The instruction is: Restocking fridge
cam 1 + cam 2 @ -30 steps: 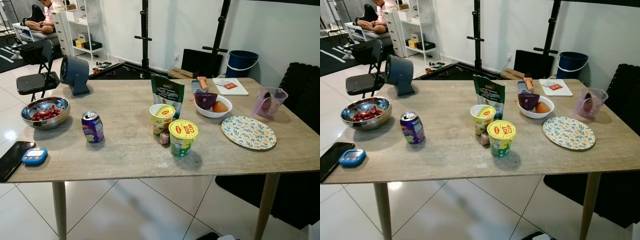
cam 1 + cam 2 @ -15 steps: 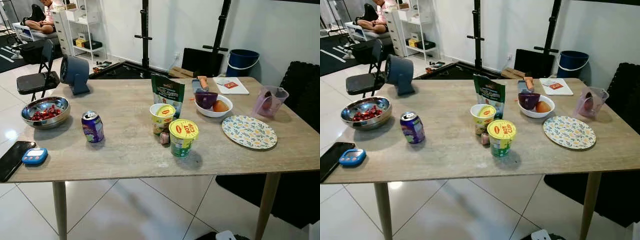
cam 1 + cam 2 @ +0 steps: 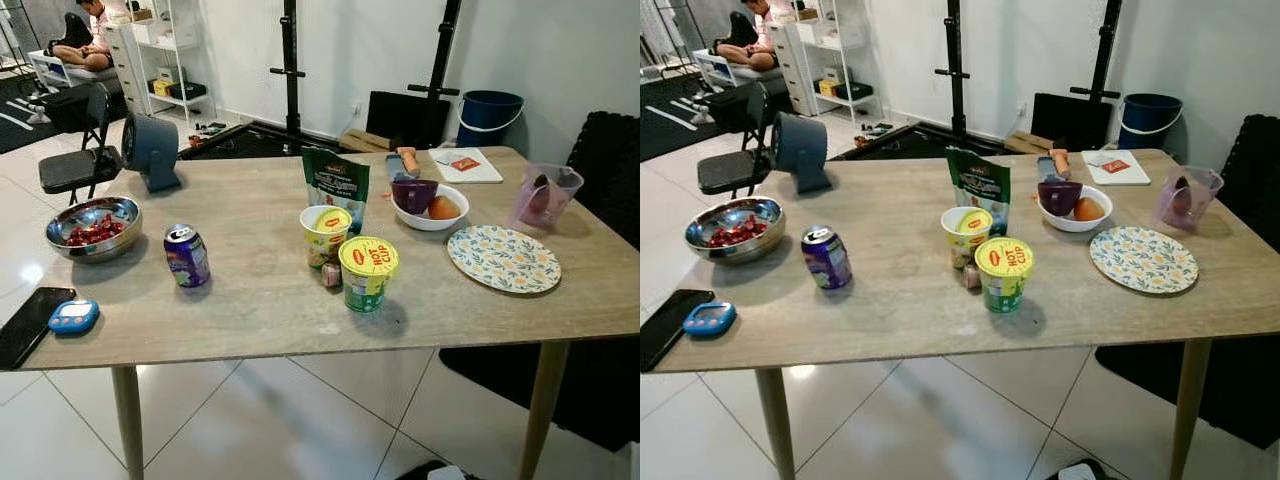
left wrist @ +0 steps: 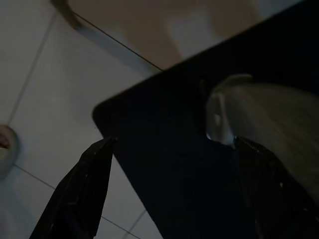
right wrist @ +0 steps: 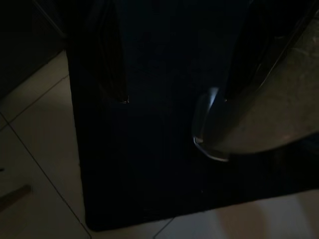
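On the wooden table [image 3: 250,210] stand a purple drink can [image 3: 187,255], a green noodle cup with a yellow "Hot Cup" lid [image 3: 368,273], a smaller yellow-lidded cup [image 3: 326,236] and a green pouch [image 3: 336,185] behind it. A white bowl [image 3: 447,220] holds a purple cup and an orange fruit. My left gripper [image 4: 174,144] hangs open over a dark mat and white tiles. The right gripper [image 5: 172,97] also hangs open, in deep shade above the mat.
A steel bowl [image 3: 95,247] of red bits, a black phone [image 3: 28,325] and a blue device [image 3: 74,317] lie at the table's left. A floral plate [image 3: 503,259] and pink jug [image 3: 543,196] stand right. A fan [image 3: 151,150], folding chair [image 3: 75,150], seated person [image 3: 85,40] and blue bucket [image 3: 490,115] lie beyond.
The whole picture has shifted slightly, so the camera has moved. Nothing on the table has changed place.
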Controlling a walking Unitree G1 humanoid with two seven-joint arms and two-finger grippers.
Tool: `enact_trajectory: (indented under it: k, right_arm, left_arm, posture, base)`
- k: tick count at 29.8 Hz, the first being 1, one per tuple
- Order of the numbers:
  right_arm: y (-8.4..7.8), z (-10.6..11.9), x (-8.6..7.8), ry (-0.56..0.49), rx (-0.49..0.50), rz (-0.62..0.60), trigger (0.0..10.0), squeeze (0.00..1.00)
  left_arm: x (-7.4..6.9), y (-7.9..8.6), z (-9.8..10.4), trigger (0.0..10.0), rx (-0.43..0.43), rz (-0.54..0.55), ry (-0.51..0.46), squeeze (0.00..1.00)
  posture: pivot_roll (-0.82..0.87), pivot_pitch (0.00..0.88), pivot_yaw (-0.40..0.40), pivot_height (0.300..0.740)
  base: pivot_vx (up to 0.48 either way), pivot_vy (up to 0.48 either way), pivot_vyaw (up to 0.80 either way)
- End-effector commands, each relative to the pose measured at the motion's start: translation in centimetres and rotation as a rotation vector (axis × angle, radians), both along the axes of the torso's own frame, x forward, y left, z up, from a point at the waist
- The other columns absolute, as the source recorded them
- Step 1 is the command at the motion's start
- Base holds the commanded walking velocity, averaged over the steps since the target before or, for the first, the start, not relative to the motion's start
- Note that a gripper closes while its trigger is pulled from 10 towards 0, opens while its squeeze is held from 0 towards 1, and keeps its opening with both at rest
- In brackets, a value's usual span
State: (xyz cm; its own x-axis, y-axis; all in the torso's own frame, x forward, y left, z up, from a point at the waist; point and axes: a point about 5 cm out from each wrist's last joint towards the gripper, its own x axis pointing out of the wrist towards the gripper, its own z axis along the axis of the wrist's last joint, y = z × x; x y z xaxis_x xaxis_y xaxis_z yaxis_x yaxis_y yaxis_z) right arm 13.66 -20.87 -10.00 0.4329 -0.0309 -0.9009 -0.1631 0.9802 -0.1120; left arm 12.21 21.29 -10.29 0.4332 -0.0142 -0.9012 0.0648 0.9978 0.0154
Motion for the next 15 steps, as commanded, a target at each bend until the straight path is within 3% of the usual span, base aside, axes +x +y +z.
enact_trajectory:
  k: [1,7,15]
  right_arm:
    - [0.2,0.1,0.3,-0.01,0.011,-0.011,10.0,0.0]
    - [0.1,0.3,0.7,-0.024,0.007,-0.026,10.0,0.0]
    - [0.1,0.9,2.3,-0.059,0.002,-0.005,10.0,0.0]
  left_arm:
    - [0.8,0.9,0.4,10.0,0.019,0.012,-0.017,0.0]
    - [1.5,1.1,0.7,10.0,0.022,0.021,-0.037,0.0]
    - [1.5,-0.2,0.4,10.0,-0.004,0.054,-0.037,0.0]
  posture:
    - [0.0,0.0,0.043,0.74]
    - [0.0,0.0,0.043,0.74]
    - [0.0,0.0,0.007,0.74]
  base:
    - [0.0,0.0,0.0]
    - [0.0,0.0,0.0]
    - [0.0,0.0,0.0]
